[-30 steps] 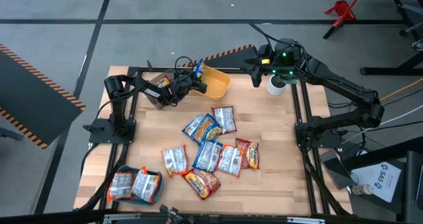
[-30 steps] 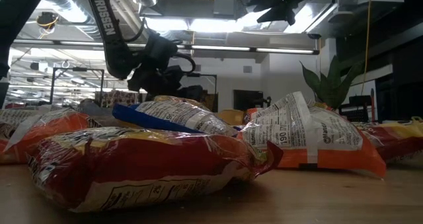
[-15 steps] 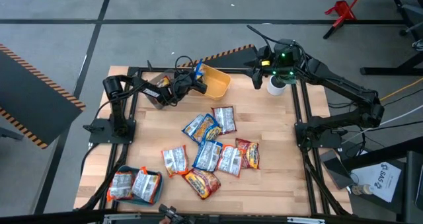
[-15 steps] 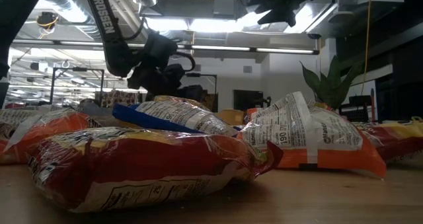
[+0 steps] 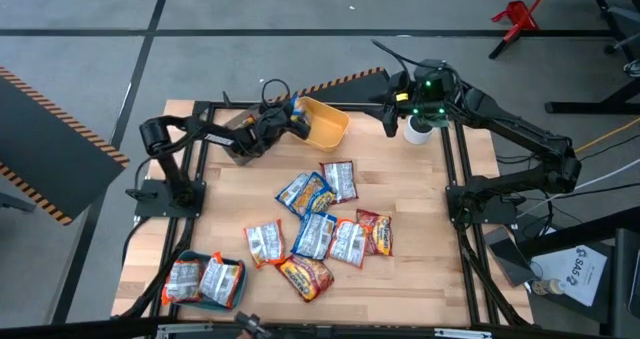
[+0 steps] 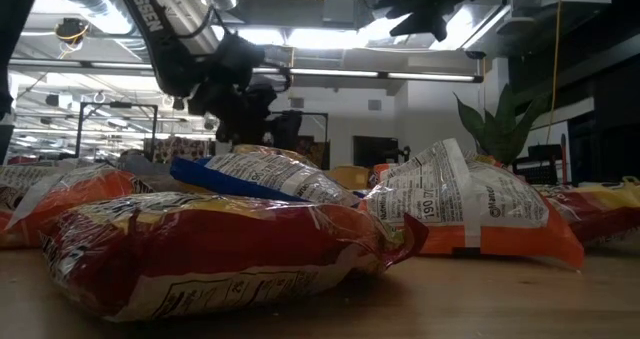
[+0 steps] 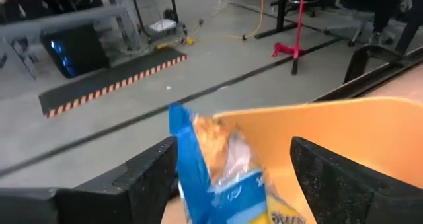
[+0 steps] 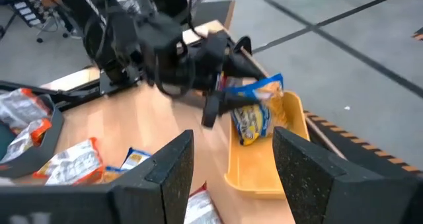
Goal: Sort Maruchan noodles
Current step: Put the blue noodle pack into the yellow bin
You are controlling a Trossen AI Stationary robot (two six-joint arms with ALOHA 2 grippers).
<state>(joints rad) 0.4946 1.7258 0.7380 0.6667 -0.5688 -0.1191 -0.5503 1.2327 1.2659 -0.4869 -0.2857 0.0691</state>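
Note:
My left gripper [image 5: 288, 119] stands open at the yellow bin [image 5: 328, 125] near the table's far edge. A blue-yellow Maruchan packet [image 7: 218, 174] stands on end inside that bin, between the spread fingers [image 7: 149, 178]; the right wrist view shows the same packet [image 8: 258, 112]. Several more Maruchan noodles [image 5: 322, 229] lie loose on the middle of the table. Two silver-white ones lie in the teal bin [image 5: 238, 279]. My right gripper [image 8: 231, 145] hangs open and empty, high over the far right corner. My left gripper comes at the packet nearly level from the table's left. One finger stands right beside the packet's blue edge [image 7: 180, 135]; whether it touches, I cannot tell. The other finger [image 7: 330, 178] is clear of it.
A grey bin [image 5: 238, 145] sits under the left arm, left of the yellow bin. A white cup [image 5: 418, 130] stands at the far right. The low view shows a red packet [image 6: 220, 244] and a silver-orange one [image 6: 460, 204] close to the near edge.
My left gripper has risen a little at the yellow bin, and the arm's elbow has swung toward the table's left edge. The blue-yellow packet stays in the bin.

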